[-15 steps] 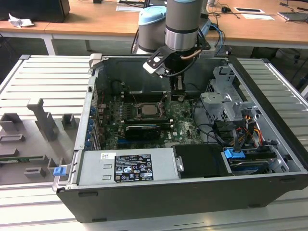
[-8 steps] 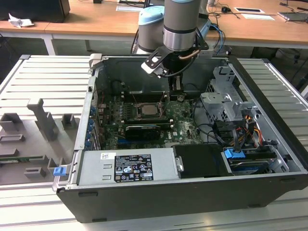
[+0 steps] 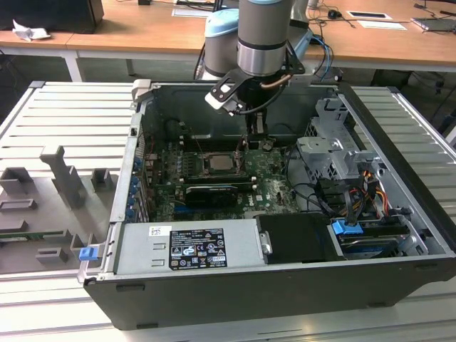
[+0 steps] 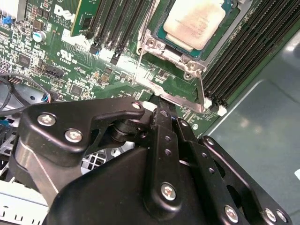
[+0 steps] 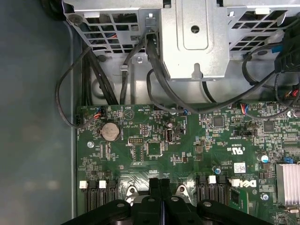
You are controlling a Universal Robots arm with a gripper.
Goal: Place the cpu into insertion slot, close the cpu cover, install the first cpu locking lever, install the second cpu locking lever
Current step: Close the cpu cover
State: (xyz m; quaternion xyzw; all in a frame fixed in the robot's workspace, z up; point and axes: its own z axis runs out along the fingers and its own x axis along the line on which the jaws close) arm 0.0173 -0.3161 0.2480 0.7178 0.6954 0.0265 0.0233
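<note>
cpu lay seated in its socket on the motherboard, inside the open computer case, with memory slots on either side. it lay flat, its pale metal top facing up out of the case. it was close to square, so it had no real long axis, and its edges ran in line with the slots. the cpu cover looked to be down around it, the chip showing through the window, so i judged the first two steps done and the lever work in hand. the gripper hung low over the board just beside the socket, jaws pressed together with nothing seen between them. its tip was at the bent end of a locking lever; whether it touched the lever was hard to tell. a thinner lever ran along another side of the socket. finishing this step would, by my reckoning, call for a steady push down and sideways to tuck the lever end under its catch.
</note>
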